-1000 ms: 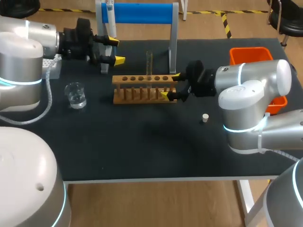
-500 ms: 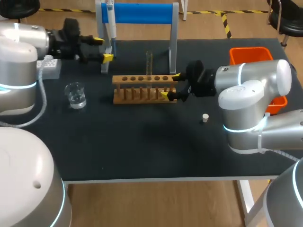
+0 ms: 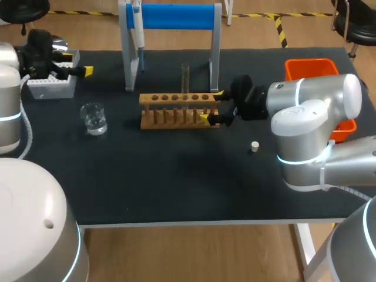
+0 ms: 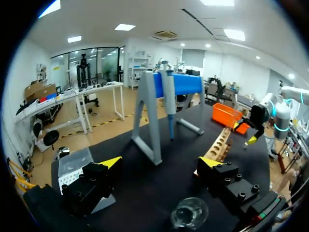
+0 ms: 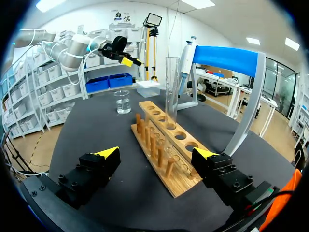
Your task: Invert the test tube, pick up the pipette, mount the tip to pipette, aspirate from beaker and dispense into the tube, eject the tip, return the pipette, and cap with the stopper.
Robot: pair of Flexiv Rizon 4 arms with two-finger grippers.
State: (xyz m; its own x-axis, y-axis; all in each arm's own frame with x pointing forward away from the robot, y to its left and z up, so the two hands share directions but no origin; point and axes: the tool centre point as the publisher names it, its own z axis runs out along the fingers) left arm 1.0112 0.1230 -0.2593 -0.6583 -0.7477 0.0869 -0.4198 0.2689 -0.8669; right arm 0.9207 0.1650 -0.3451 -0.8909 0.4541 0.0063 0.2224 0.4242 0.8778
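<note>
A clear test tube [image 3: 185, 82] [image 5: 171, 89] stands upright in the wooden rack [image 3: 176, 110] [image 5: 161, 145]. My right gripper [image 3: 211, 107] [image 5: 156, 153] is open at the rack's right end, one finger on each side of it. The pipette [image 3: 139, 29] [image 4: 169, 101] hangs on the blue-topped stand [image 3: 176, 16]. My left gripper [image 3: 79, 64] [image 4: 159, 162] is open and empty at the far left, over the white tip box [image 3: 51, 87] [image 4: 72, 166]. The beaker [image 3: 94, 117] [image 4: 189, 212] sits left of the rack. A small stopper [image 3: 254, 146] lies right of the rack.
An orange bin [image 3: 311, 67] stands at the table's back right, behind my right arm. The stand's grey legs [image 3: 214, 56] come down just behind the rack. Dark tabletop [image 3: 176, 182] stretches in front of the rack to the near edge.
My left gripper has pulled back leftward from beside the pipette stand to the tip box, still open. The right arm, rack and tube have not moved.
</note>
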